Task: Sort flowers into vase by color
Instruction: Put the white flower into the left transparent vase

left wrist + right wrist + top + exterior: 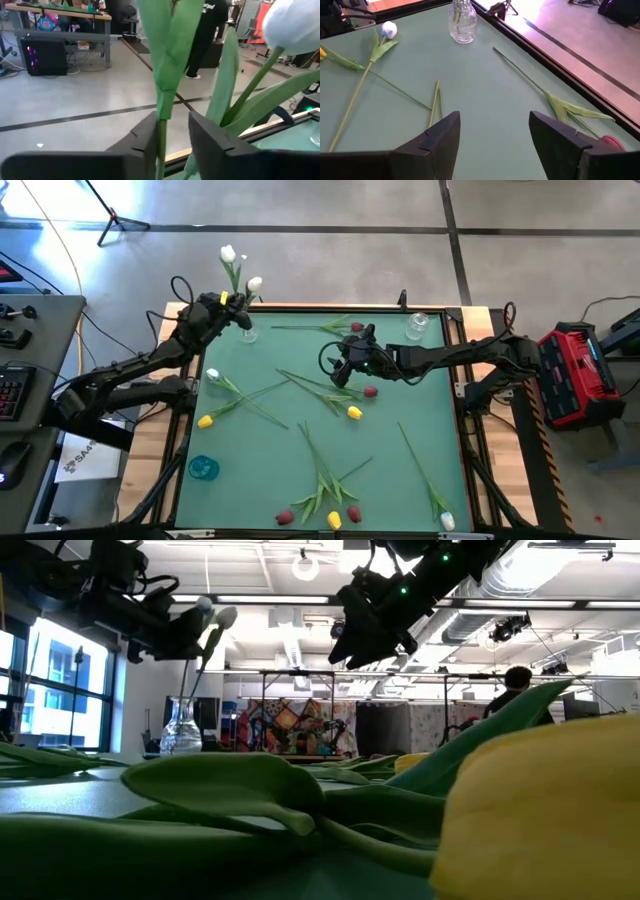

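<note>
A clear glass vase (247, 332) stands at the table's far left with two white tulips (228, 253) (254, 283) upright in it. My left gripper (235, 305) is just above the vase, slightly open, with one tulip's green stem (161, 135) between its fingers. My right gripper (345, 370) is open and empty, above the stems lying mid-table (434, 102). Loose tulips lie on the green mat: yellow (354, 412), dark red (371, 391) and white (212, 375). My left gripper has the white tulip's stem (161, 135), just below its leaf, against the inner face of one finger (147, 145). The other finger (202, 140) stands apart from it with a gap showing. I cannot tell whether the stem is touched. The stem stands upright.
A second clear vase (417, 325) stands at the far right and a blue one (203, 468) at the near left. More tulips lie near the front edge (334, 520) and at the near right (447, 521). A person stands in the room behind (517, 680).
</note>
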